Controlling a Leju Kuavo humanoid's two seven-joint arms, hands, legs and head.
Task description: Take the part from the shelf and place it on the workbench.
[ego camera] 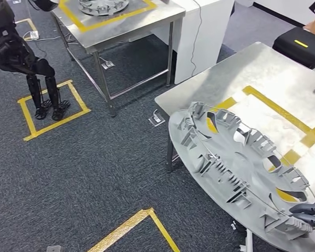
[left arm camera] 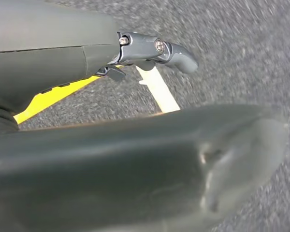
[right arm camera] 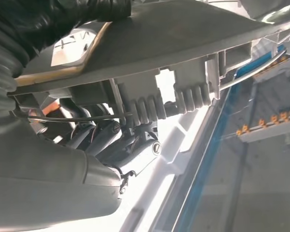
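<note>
Grey ribbed disc part [ego camera: 235, 168], tilted over workbench [ego camera: 266, 68], right hand [ego camera: 310, 212] gripping its rim, left hand [left arm camera: 151, 48] unclear

- The head view looks forward and down from high, onto the steel bench [ego camera: 235, 73] and the grey part [ego camera: 235, 163] at the bench's near edge, with dark carpet beyond
- The left wrist view sits very close behind the left hand [left arm camera: 154, 50], facing the carpet and yellow floor tape [left arm camera: 52, 96] below the part
- The right wrist view looks up from under the part [right arm camera: 165, 34], tight against the right hand's fingers [right arm camera: 132, 150]
- Head and right wrist views share the part's ribbed rim by the bench
</note>
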